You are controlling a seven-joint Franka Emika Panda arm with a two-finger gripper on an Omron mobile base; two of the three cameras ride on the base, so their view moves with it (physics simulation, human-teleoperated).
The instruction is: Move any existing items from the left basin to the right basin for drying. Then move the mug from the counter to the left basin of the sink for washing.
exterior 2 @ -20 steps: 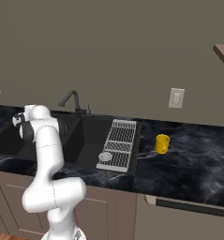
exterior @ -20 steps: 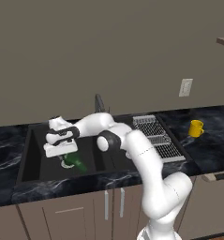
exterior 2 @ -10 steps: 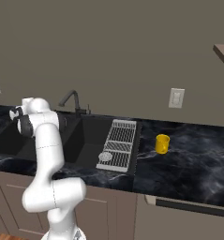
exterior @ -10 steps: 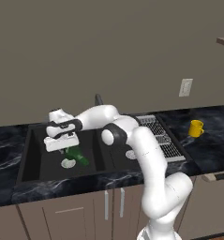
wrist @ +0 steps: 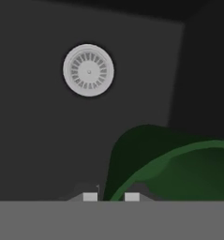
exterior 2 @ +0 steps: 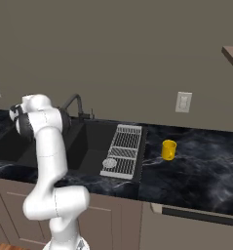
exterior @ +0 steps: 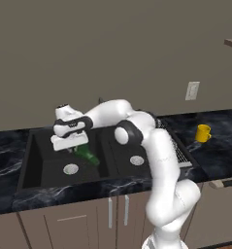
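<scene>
The gripper hangs over the left basin of the matte-black sink, with the small dark-green bottle slanting down and to the right from just under its fingers, clear of the basin floor and above and to the right of the round silver drain. Judging by that unsupported tilt, the bottle is pinched by its wide body and carried, the narrower neck end sagging below the grip, which would explain why it hangs askew rather than upright. In the hand view the two finger tips stand close together with a slim gap between them, and the green body swells up from that gap toward the lower right, so the gripper appears closed on the bottle, though the exact contact is hidden at the frame's bottom edge. The drain sits well beyond the bottle in that view, which fits a lift off the floor. The right basin, past the central divider, holds its own drain and the grey wire rack, and seems the likely destination. The yellow mug stands on the black marble counter, right of the rack and well apart from the arm.
</scene>
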